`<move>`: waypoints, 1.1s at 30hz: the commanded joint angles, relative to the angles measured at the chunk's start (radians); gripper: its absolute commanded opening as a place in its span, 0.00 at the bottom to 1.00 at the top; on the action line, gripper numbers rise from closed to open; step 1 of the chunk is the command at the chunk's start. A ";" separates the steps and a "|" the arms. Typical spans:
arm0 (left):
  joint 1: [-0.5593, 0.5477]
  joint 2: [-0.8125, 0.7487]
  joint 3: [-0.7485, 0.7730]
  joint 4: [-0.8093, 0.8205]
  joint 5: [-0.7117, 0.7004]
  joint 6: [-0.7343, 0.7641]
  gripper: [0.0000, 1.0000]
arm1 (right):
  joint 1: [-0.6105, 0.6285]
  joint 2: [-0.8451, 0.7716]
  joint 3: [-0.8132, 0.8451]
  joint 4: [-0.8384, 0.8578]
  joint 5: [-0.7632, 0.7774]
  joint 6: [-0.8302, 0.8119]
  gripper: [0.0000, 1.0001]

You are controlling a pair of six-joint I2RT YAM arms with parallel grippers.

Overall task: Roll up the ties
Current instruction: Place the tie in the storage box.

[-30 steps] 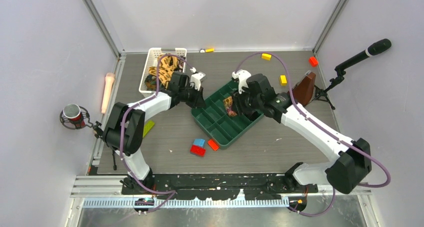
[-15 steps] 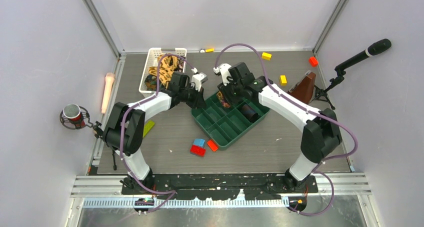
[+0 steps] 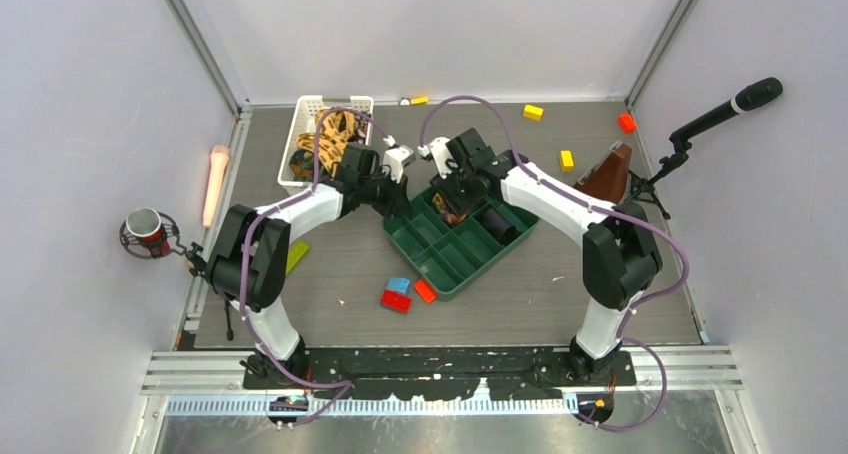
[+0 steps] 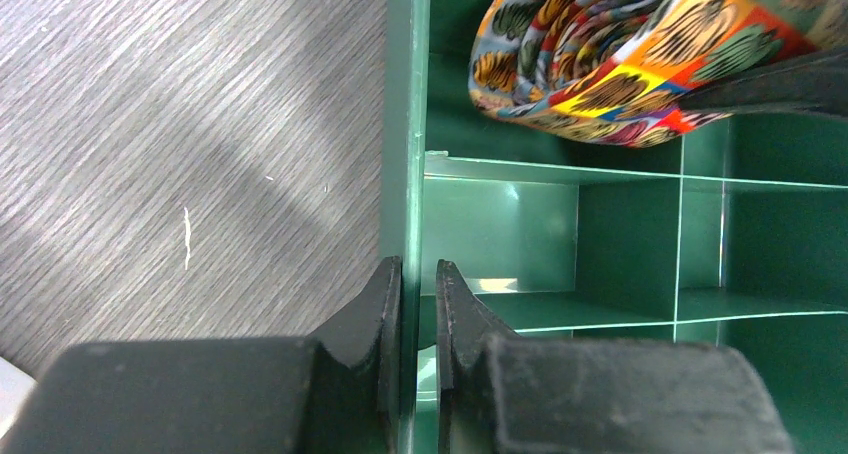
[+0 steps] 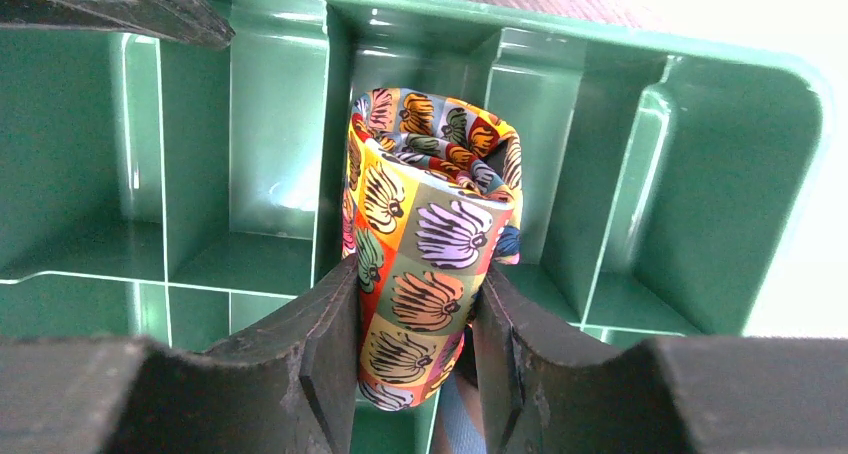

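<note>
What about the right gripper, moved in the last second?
Yes. In the top view the right gripper, shut on the rolled tie, shifted left and farther away, toward the green tray's far corner.

Far left: white slatted plastic basket (image 3: 309, 103), patterned fabric ties (image 3: 330, 134) inside. Right of it, green plastic divided tray (image 3: 441, 260); rolled patterned tie (image 5: 430, 244) in tray's far-end compartment.

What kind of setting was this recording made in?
Probably a lab recording cell, not a home: plain white panels in aluminium framing, a microphone on a stand, toy blocks scattered on the table.
</note>
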State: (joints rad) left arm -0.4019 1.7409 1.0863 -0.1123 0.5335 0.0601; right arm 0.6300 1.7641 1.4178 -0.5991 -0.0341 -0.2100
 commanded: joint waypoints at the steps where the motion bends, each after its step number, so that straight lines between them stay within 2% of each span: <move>1: -0.005 -0.044 0.010 0.064 0.031 0.008 0.00 | 0.011 0.023 0.029 0.045 -0.029 -0.019 0.08; 9: -0.005 -0.033 0.014 0.060 0.021 -0.004 0.00 | 0.015 0.055 0.002 0.097 -0.039 -0.032 0.16; 19: -0.005 -0.015 0.017 0.057 0.016 -0.011 0.00 | 0.017 0.112 0.030 0.050 -0.028 -0.060 0.25; 29: -0.005 -0.008 0.026 0.046 0.015 -0.013 0.00 | 0.023 0.062 0.026 0.072 -0.035 -0.054 0.46; 33: -0.005 -0.006 0.026 0.046 0.016 -0.014 0.00 | 0.025 0.034 0.026 0.081 -0.036 -0.048 0.60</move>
State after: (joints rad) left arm -0.4038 1.7412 1.0859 -0.1116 0.5236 0.0502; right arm 0.6491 1.8820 1.4155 -0.5533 -0.0666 -0.2562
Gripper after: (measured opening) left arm 0.117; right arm 0.538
